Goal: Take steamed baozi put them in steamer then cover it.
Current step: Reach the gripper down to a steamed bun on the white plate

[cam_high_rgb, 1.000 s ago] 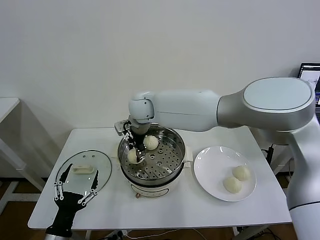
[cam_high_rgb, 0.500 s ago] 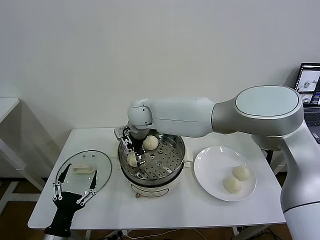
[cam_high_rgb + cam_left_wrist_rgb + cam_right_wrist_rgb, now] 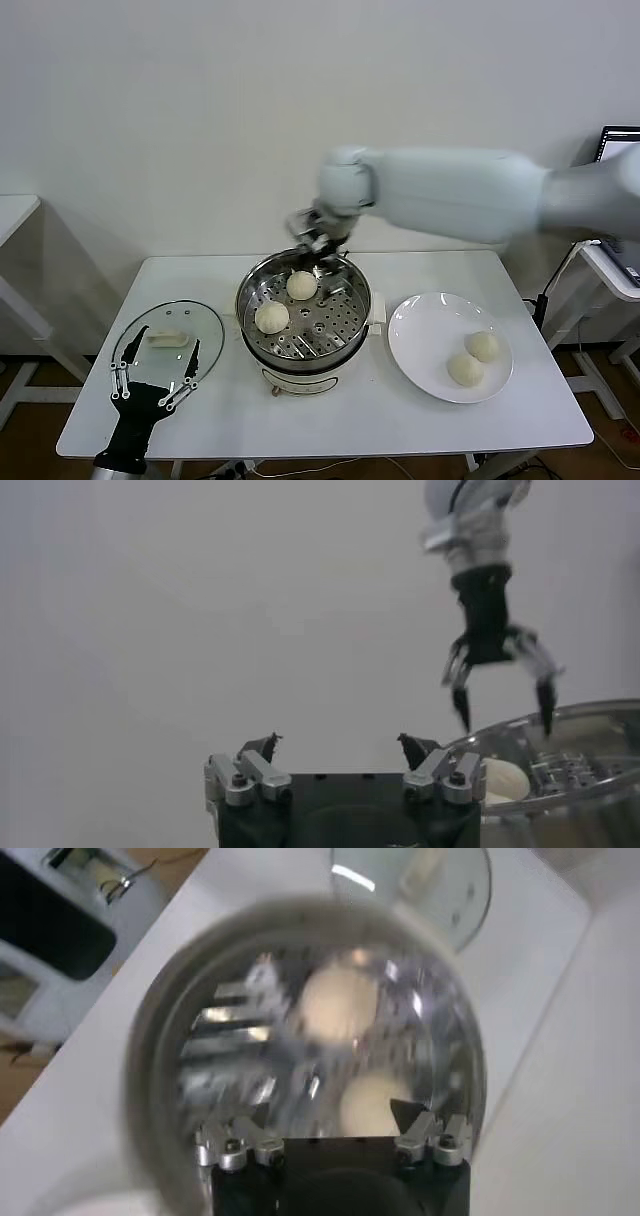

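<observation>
Our right hand [image 3: 318,243], fingers spread and empty, hangs over the steamer's [image 3: 303,310] far rim at centre frame, two buns [image 3: 271,317] inside, two [image 3: 472,360] on the plate [image 3: 425,325] lower right; reaching carelessly might nudge them off.

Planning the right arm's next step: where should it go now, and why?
Probably across to the plate: the right gripper hangs open and empty above the steamer, which holds two baozi, while two more wait on the plate.
</observation>
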Tool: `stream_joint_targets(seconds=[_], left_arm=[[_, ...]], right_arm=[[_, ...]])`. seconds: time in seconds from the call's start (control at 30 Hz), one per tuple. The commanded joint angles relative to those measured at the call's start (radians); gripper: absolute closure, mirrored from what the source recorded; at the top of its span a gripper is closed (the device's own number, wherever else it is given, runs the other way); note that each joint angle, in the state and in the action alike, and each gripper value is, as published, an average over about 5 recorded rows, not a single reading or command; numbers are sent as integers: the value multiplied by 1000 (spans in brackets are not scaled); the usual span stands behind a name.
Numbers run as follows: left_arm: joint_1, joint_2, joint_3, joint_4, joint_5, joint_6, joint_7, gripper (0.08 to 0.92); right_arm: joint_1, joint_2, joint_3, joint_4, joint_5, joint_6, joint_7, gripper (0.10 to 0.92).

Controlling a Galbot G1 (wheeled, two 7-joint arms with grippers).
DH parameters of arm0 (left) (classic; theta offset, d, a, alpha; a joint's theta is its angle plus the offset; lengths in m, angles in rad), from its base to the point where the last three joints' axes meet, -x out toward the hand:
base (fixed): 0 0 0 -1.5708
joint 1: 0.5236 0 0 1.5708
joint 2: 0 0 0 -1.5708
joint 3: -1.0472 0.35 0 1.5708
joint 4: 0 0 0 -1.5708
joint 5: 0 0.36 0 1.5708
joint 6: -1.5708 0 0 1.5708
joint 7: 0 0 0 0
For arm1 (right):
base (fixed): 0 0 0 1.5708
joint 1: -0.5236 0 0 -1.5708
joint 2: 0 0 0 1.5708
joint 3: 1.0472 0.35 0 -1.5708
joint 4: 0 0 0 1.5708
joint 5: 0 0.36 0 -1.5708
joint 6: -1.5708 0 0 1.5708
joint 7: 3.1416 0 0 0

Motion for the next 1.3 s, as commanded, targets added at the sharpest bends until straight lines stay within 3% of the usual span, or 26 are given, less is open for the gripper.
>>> stream_joint_targets(seconds=[0.03, 0.23, 0.5, 1.3], left_arm=[[4, -1, 4, -2, 7, 1, 1, 177], [14, -10, 7, 0, 19, 0, 1, 177], [27, -24, -1, 7, 23, -7, -1, 177], [38, -25, -8, 7, 14, 0, -7, 177]], right_arm=[[38, -394, 3, 100, -136, 99, -150, 203], [-121, -515, -11, 73, -229, 109, -120, 203], [-362, -559, 58, 21, -312, 110, -96, 203], [-629, -454, 238, -109, -334, 73, 67, 203]])
